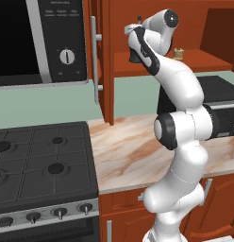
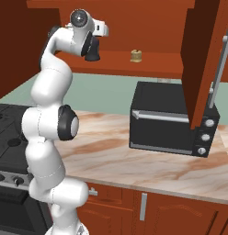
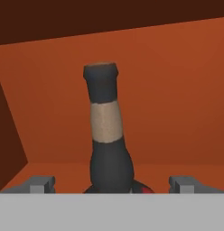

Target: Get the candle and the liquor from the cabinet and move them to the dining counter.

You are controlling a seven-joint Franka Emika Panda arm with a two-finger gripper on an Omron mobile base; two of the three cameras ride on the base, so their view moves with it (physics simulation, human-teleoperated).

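Two items still sit on the cabinet (image 2: 198, 69) shelf. Liquor (image 3: 107, 135) stands upright, centred just ahead of the gripper (image 3: 111, 184); jaws wide, flanking its body without touching, apparently lined up for a grasp. Candle (image 2: 136, 55) rests well apart along the shelf, likely second.

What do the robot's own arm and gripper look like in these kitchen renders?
The arm is glossy white, built of rounded segments with dark grey or black rings and caps at the joints. No cables or markings show. The gripper ends in two small blocky grey finger tips; the hand behind them has a white housing.
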